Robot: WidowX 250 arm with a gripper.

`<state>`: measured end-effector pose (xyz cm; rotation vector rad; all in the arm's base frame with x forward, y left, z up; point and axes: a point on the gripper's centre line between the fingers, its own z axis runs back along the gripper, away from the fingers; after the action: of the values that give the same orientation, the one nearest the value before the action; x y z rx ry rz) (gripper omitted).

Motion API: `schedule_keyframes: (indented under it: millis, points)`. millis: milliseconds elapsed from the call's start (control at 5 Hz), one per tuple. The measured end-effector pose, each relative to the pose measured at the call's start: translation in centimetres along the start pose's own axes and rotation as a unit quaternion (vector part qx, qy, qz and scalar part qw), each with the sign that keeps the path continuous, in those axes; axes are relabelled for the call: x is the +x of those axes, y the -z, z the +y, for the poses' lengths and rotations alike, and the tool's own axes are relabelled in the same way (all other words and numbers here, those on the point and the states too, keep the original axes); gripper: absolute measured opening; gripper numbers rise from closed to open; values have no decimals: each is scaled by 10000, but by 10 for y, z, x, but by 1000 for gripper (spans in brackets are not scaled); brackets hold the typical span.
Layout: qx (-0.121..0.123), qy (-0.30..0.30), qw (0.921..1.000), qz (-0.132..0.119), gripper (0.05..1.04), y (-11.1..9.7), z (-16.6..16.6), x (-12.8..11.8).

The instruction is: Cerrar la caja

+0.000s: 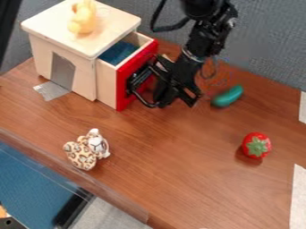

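Gripper (159,89) at red drawer front (123,85); cannot tell how wide.
Drawer (106,85) juts partly from wooden box (43,58); yellow toy (84,19) on the box top.

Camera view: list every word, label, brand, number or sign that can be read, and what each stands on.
There are none that can be read: I make out no lettering on the wooden box, its red drawer front, the spotted toy or the strawberry.

I see a spotted plush (82,154) near the bench's (161,165) front edge, a teal toy (227,96) toward its back edge, a red strawberry (256,146) farther in, a yellow figure (83,18) too
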<state>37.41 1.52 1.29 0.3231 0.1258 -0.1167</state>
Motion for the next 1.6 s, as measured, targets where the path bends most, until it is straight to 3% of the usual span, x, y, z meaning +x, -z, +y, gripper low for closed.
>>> schedule_keyframes:
  millis: [600, 800, 1000, 1200, 1400, 1600]
  points:
    - [237, -286, 9991, 216, 153, 13, 42, -14]
    - [246, -339, 9991, 75, 143, 1, 47, -15]
    - [209, -348, 9991, 85, 169, 1, 46, -17]
    - [229, -107, 9997, -12, 394, -8, 45, -17]
    - [338, 201, 9988, -308, 695, -33, 28, -12]
    - [233, 309, 9979, -525, 963, -52, 17, -11]
